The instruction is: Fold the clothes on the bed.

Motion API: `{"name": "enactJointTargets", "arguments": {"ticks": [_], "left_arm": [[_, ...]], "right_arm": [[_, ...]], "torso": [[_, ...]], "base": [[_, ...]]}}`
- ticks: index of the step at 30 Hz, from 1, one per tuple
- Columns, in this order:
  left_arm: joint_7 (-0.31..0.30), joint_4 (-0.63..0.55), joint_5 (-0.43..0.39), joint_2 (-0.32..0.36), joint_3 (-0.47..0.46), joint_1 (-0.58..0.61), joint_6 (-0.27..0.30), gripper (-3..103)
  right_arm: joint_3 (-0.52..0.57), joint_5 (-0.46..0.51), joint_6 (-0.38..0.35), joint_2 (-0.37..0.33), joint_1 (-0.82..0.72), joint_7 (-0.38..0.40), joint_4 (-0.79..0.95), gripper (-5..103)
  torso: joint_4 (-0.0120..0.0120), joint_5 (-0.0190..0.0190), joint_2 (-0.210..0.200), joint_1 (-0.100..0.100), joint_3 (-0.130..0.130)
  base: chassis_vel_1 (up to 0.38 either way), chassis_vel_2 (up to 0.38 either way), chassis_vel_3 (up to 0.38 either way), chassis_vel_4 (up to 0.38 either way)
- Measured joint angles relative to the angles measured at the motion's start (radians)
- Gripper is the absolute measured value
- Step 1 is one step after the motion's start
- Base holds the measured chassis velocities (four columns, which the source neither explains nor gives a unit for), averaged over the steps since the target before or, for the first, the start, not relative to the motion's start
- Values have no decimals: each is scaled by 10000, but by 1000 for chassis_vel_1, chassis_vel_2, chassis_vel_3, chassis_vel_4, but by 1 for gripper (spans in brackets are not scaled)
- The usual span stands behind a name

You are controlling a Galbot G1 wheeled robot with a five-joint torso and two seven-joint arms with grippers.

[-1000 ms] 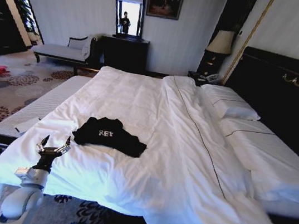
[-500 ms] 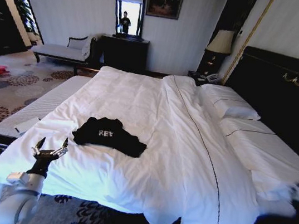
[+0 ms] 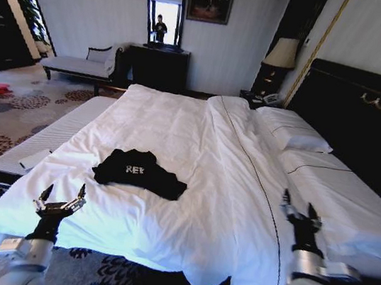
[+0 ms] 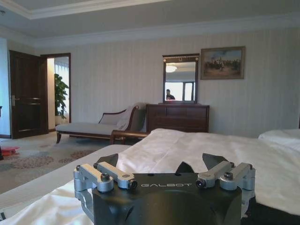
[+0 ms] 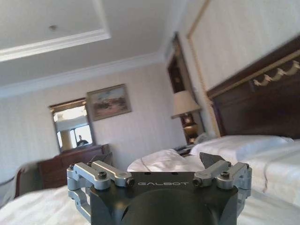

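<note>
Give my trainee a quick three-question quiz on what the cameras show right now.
1. True or false: the black T-shirt lies crumpled on the white bed, touched by neither tool.
2. Which tool is nearer the T-shirt: A) left tool B) right tool?
3. Fill in: both tools stand ____ at the bed's near edge.

Key: 1 true; 2 A; 3 open.
</note>
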Motion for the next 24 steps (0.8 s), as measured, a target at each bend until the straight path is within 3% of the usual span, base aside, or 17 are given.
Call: {"name": "enactJointTargets", "arguments": {"ticks": [5, 11, 16, 17, 22, 24], "left_arm": [[-113, -68, 394, -286, 211, 131, 2, 100], [-155, -54, 637, -538, 384, 183, -13, 100], [-249, -19, 1438, -595, 341, 304, -308, 100], [-353, -219, 1358, -657, 461, 423, -186, 100], [-301, -370, 1434, -775, 606, 515, -129, 100], [-309, -492, 913, -817, 732, 608, 131, 100]], "right_arm": [[-454, -1203, 528, 52, 173, -30, -573, 100], [-584, -1290, 824, -79, 84, -488, -782, 100], [-604, -1096, 887, -127, 92, -295, -732, 100], [-609, -1111, 1340, -239, 108, -341, -903, 100], [-629, -1113, 1531, -365, 244, -427, -1145, 100], [-676, -1113, 1572, -418, 349, -469, -1249, 100]], "torso": [[1, 1, -1, 1, 0], [0, -2, 0, 0, 0], [1, 0, 0, 1, 0], [1, -1, 0, 0, 0], [0, 0, 0, 0, 0], [2, 0, 0, 1, 0]], "base": [[0, 0, 0, 0], [0, 0, 0, 0], [0, 0, 0, 0], [0, 0, 0, 0], [0, 0, 0, 0], [0, 0, 0, 0]]}}
